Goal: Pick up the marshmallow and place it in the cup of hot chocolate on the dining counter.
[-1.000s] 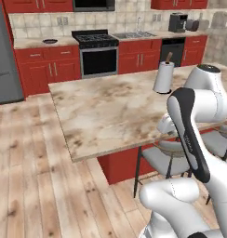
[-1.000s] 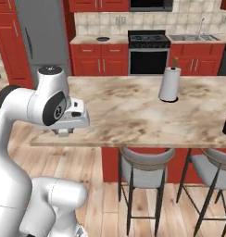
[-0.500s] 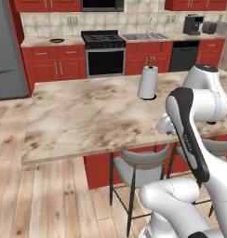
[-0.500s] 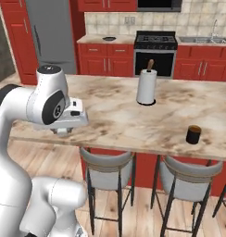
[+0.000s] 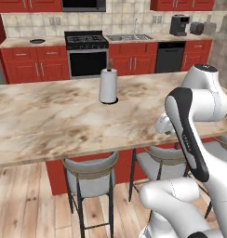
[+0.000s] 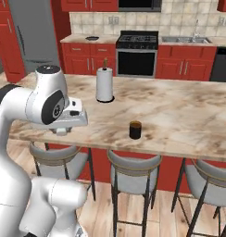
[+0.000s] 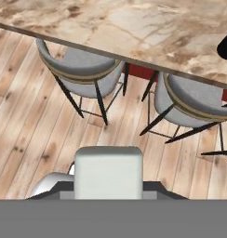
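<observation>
A white squarish marshmallow [image 7: 109,171] sits at the bottom of the hand view, and my gripper [image 7: 109,189] is shut on it, its fingers mostly hidden behind the block. The gripper [image 6: 63,130] hangs at the near edge of the dining counter [image 6: 179,111], above a stool. The small dark cup of hot chocolate [image 6: 135,130] stands on the marble near the front edge, well to the right of the hand. In the hand view the cup [image 7: 226,44] is a dark shape at the right border. From the left side, the hand [image 5: 163,125] is over the counter [image 5: 55,121] edge.
A tall white paper towel roll [image 6: 104,84] stands mid-counter, behind and left of the cup. Grey stools [image 6: 134,171] line the near side under the counter edge. Stove and red cabinets [image 6: 136,48] run along the back wall. Wooden floor [image 7: 36,130] lies below the hand.
The whole scene has slid left in both base views, so the base has driven right along the counter. The cup now lies nearer the hand. The arm holds its pose.
</observation>
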{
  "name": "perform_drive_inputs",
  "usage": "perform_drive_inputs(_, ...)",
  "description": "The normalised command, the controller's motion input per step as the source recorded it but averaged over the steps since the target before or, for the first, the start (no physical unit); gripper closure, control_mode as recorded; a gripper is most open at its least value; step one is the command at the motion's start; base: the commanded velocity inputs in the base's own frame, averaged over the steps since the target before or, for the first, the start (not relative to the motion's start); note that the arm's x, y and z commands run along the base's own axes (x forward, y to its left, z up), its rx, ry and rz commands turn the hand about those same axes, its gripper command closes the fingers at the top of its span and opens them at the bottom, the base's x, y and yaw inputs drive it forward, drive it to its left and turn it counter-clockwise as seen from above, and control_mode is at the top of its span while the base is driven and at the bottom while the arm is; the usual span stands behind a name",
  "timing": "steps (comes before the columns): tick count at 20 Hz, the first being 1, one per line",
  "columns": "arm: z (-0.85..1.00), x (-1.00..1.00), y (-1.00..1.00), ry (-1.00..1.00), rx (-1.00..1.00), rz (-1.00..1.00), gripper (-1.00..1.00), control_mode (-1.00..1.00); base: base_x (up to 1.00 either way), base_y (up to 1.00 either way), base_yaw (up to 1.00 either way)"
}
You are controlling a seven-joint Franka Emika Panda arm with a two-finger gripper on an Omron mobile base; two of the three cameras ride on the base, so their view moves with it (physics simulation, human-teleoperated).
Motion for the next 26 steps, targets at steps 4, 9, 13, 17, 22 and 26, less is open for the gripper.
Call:
perform_drive_inputs(4,0.0,0.0,0.0,0.0,0.0,0.0,1.0,1.0,0.0,-0.96,-0.05)
perform_drive_inputs(9,0.0,0.0,0.0,0.0,0.0,0.0,1.0,1.0,0.28,-0.38,-0.03)
perform_drive_inputs(13,0.0,0.0,0.0,0.0,0.0,0.0,1.0,1.0,0.54,-0.01,0.0)
perform_drive_inputs(17,0.0,0.0,0.0,0.0,0.0,0.0,1.0,1.0,0.62,0.09,0.0)
perform_drive_inputs(22,0.0,0.0,0.0,0.0,0.0,0.0,1.0,1.0,0.35,-0.02,0.0)
perform_drive_inputs(26,0.0,0.0,0.0,0.0,0.0,0.0,1.0,1.0,0.1,-0.04,0.0)
